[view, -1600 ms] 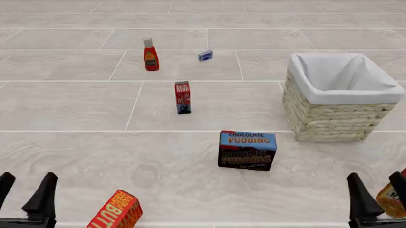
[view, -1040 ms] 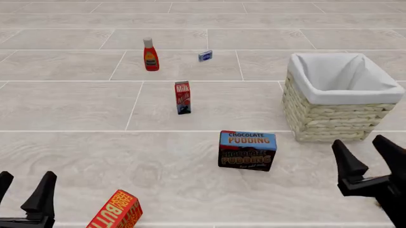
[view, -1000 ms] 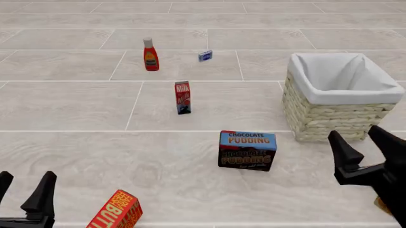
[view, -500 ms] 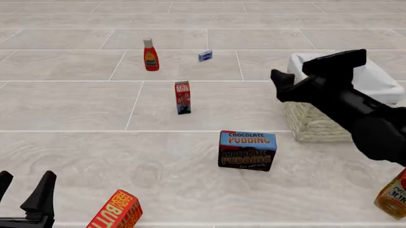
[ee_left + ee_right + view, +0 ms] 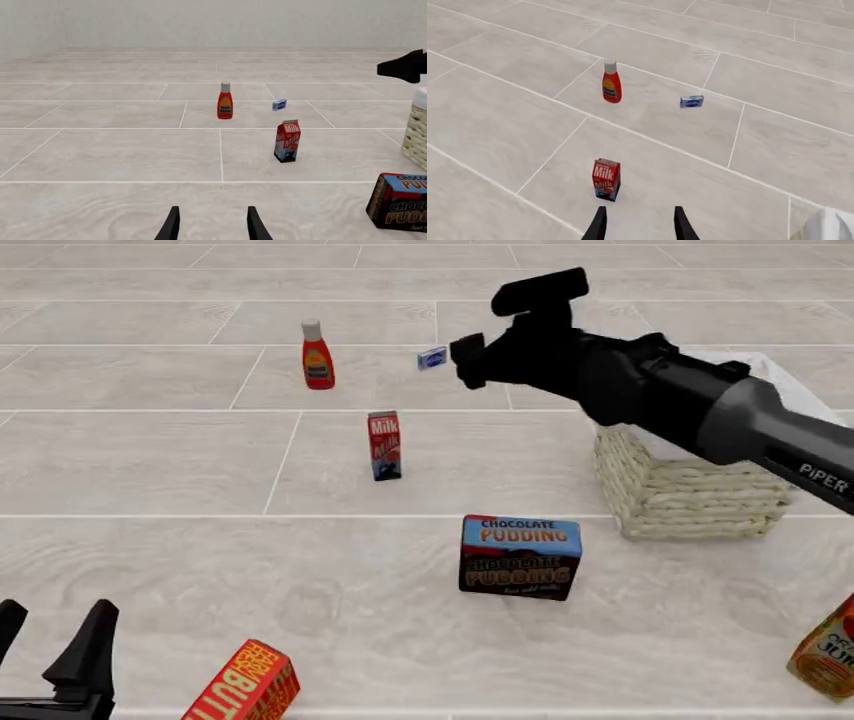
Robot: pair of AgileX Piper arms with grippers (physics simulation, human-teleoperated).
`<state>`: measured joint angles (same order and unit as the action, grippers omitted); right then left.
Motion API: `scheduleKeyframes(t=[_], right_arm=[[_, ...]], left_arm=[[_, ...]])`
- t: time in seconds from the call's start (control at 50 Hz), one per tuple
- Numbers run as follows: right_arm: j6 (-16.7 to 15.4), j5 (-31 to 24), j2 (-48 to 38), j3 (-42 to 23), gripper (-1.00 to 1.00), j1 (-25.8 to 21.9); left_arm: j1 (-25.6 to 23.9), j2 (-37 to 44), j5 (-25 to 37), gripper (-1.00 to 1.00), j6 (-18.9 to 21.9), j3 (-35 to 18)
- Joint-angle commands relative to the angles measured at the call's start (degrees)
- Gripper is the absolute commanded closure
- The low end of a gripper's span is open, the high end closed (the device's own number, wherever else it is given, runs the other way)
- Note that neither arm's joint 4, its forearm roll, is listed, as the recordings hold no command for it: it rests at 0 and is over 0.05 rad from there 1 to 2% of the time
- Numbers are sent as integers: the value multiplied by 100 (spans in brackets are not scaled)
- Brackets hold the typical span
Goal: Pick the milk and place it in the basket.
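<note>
The milk (image 5: 384, 445), a small red carton with a dark blue base, stands upright on the tiled surface; it also shows in the left wrist view (image 5: 287, 141) and the right wrist view (image 5: 606, 179). The wicker basket (image 5: 694, 495) with its white liner stands to the right, partly hidden behind my right arm. My right gripper (image 5: 478, 330) is open and empty, raised above the surface, to the right of and beyond the milk; its fingers (image 5: 598, 225) point forward and to the left. My left gripper (image 5: 51, 640) is open and empty at the near left corner.
A red ketchup bottle (image 5: 316, 358) and a small blue box (image 5: 431, 356) stand beyond the milk. A chocolate pudding box (image 5: 521, 555) lies between milk and near edge. A butter box (image 5: 247, 685) is by my left gripper. An orange carton (image 5: 827, 650) is near right.
</note>
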<state>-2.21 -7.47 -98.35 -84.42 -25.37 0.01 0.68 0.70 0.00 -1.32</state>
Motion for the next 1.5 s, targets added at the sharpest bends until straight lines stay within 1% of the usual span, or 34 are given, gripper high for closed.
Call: scheduleKeyframes(t=[0.02, 0.04, 0.06, 0.08, 0.1, 0.16, 0.28, 0.32, 0.38, 0.4, 0.56, 0.6, 0.72, 0.76, 0.78, 0.8, 0.84, 0.9, 1.32, 1.5], right_arm=[[53, -827, -1207, -1755, -100, -262], [9, -922, -1371, -1977, -100, -246], [9, -927, -1376, -1987, -100, -246], [-5, -988, -1472, -2132, -100, -232], [11, -1100, -1631, -2365, -100, -241], [41, -1302, -1907, -2791, -100, -291], [103, -1602, -2345, -3479, -100, -369], [90, -1650, -2423, -3597, -100, -373], [51, -1815, -2689, -3964, -100, -414], [-20, -1896, -2814, -4140, -100, -402], [24, -2369, -3485, -5185, -100, -496], [19, -2420, -3561, -5304, -100, -496], [109, -2899, -4218, -6356, -100, -504], [143, -3163, -4548, -6915, -100, -502], [143, -3163, -4548, -6915, -100, -502], [202, -3348, -4795, -7296, -100, -512], [217, -3517, -4981, -7636, -100, -507], [274, -3555, -5127, -7757, -100, -525], [460, -3419, -5617, -7774, -100, -583], [454, -3363, -5740, -7759, -100, -528]], left_arm=[[1, 0, 0, -100, -1, 0], [-1, 0, 0, -100, 0, 0], [-1, 0, 0, -100, 0, 0], [1, 0, 0, -100, 0, 0], [0, -1, 0, -100, -1, 0], [0, -1, 0, -100, 0, 0], [-1, 1, 0, -100, 0, 0], [0, 2, 0, -100, 0, 0], [0, 0, 0, -100, -1, 0], [0, 0, 0, -100, 1, 0], [0, 0, 0, -100, 1, 0], [1, 0, 0, -100, 0, 0], [1, 2, 0, -100, 1, 0], [0, 1, 0, -100, -1, 0], [0, 1, 0, -100, -1, 0], [0, 1, 0, -100, 0, 0], [1, 0, 0, -100, 0, 0], [1, 0, 0, -100, 1, 0], [-1, 1, 0, -100, 1, 0], [0, 0, 0, -100, -1, 0]])
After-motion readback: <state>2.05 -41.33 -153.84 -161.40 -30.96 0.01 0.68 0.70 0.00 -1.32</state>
